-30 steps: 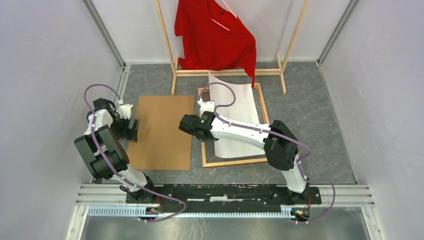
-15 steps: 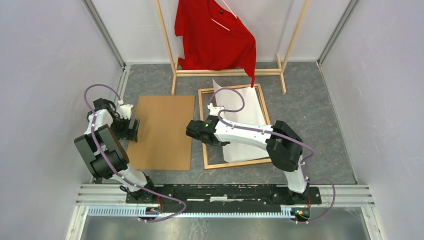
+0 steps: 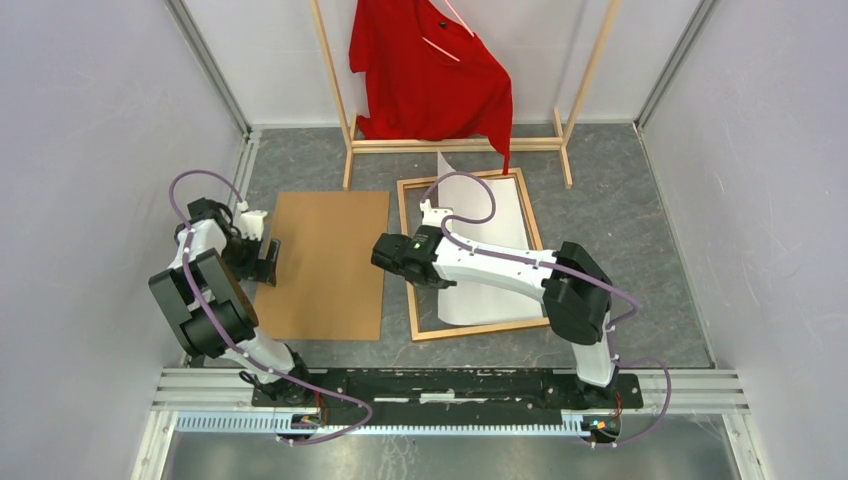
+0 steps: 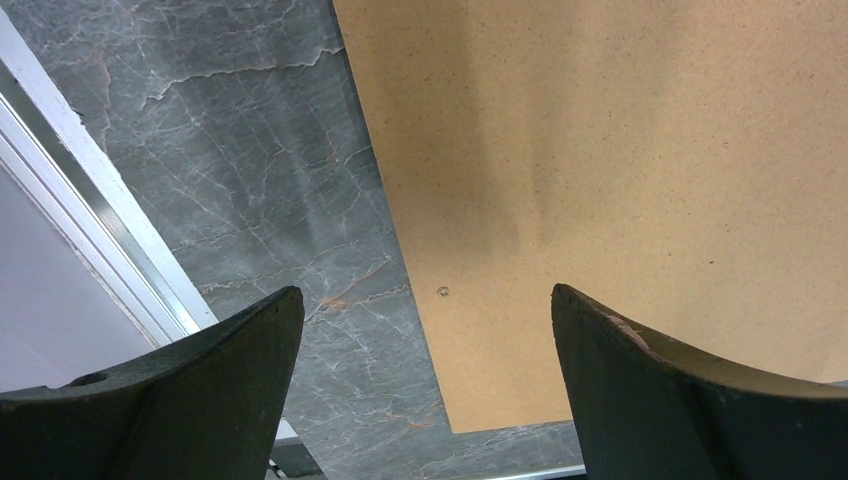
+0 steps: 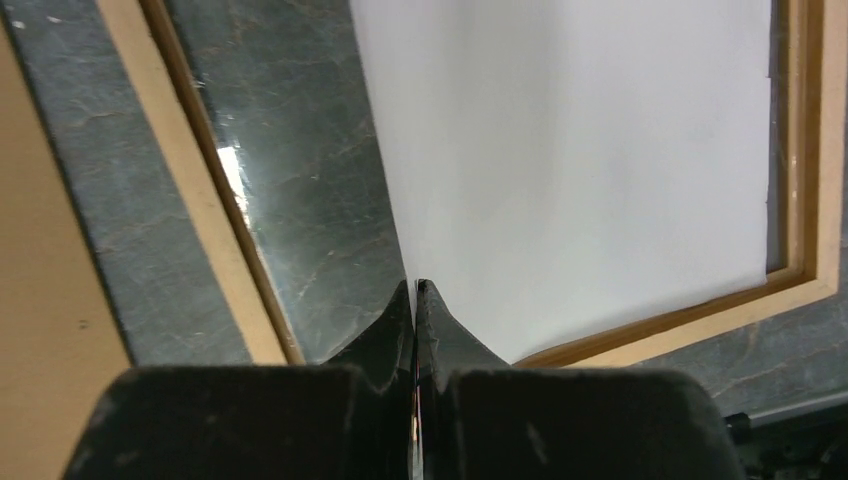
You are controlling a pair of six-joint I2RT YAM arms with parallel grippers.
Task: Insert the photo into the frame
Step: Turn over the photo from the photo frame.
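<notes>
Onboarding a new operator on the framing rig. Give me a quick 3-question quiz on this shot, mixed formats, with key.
1. True or false: the left end effector is open and empty.
2. What is the right end effector shut on? A the photo; B the brown board; C the red shirt.
3. Fill in: seen from the top camera, the photo's far corner sticks out past the far rail of the ___.
Key: 1 true; 2 A; 3 frame.
</notes>
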